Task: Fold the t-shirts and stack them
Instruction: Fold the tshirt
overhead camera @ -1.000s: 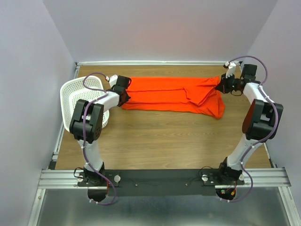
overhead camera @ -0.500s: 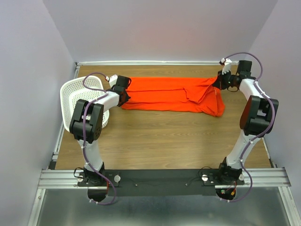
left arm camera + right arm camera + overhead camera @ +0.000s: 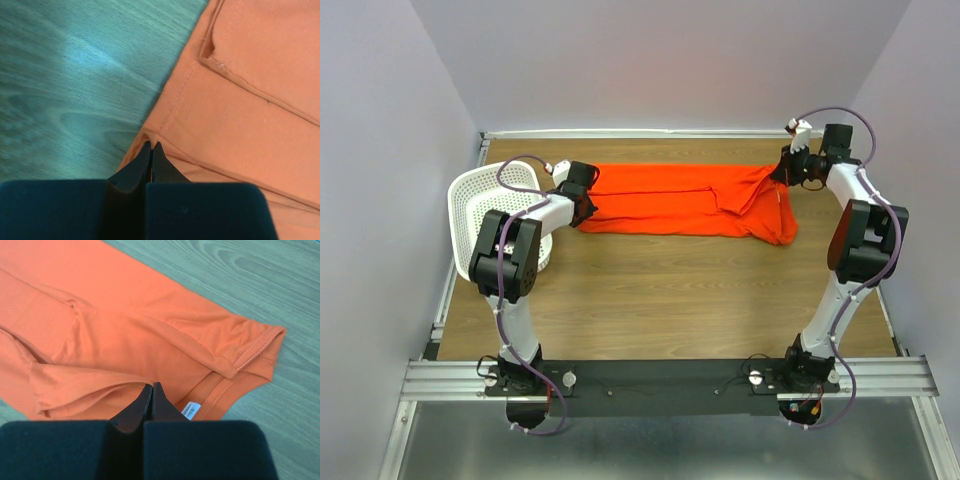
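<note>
Top external view: the t-shirt [image 3: 685, 200] lies stretched across the far half of the bench [image 3: 650, 290]. My left jaws are clamped on its left edge, my right jaws on a fold at its right end.

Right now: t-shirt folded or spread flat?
Partly folded: the t-shirt lies as a long narrow band, layers overlapping in both wrist views. Left gripper and right gripper pinch its ends.
</note>
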